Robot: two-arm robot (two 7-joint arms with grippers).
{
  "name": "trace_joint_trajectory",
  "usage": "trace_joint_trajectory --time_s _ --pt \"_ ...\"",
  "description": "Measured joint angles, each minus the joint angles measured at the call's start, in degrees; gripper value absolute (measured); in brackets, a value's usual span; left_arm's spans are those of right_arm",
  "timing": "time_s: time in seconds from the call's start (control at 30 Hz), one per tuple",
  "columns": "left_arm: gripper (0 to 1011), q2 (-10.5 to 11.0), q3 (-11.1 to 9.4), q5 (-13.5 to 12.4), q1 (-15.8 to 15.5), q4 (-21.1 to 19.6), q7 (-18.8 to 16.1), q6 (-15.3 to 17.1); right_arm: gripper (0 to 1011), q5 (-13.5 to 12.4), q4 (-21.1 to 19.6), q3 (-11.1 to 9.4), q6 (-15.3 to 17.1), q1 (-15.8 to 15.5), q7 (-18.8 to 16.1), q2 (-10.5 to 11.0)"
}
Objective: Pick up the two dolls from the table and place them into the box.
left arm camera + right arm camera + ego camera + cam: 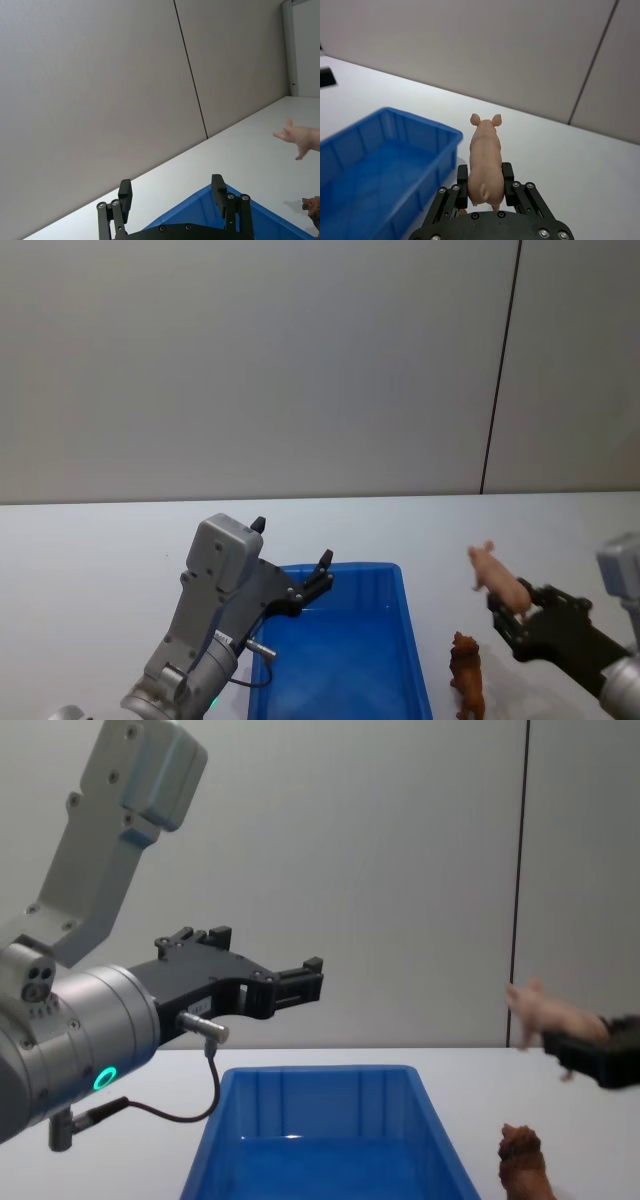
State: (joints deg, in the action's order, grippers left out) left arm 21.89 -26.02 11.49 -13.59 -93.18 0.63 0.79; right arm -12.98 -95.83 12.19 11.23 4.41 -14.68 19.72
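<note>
right gripper (485, 172) holds pink doll (485, 145) aloft, apart from box (451, 133).

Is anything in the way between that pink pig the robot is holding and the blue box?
Nothing visible blocks it. The right gripper holds the pink pig aloft right of the blue box; the brown doll stands on the table between them, but lower. The left gripper hovers open over the box's left side.

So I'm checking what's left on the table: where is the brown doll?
In the head view the brown doll stands on the table just right of the box, near the right gripper that holds the pink doll.
</note>
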Motion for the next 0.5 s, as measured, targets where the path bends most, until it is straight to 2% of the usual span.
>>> trace_joint_trajectory --time_s 0.17,0.5 --pt "1001 0.00 0.00 0.00 0.00 0.00 0.00 0.00 381 0.42 -0.07 0.62 1.01 2.30 -2.96 -1.11" --pt "1001 0.00 0.00 0.00 0.00 0.00 0.00 0.00 381 1.35 2.20 2.55 5.52 7.71 -9.11 -4.30"
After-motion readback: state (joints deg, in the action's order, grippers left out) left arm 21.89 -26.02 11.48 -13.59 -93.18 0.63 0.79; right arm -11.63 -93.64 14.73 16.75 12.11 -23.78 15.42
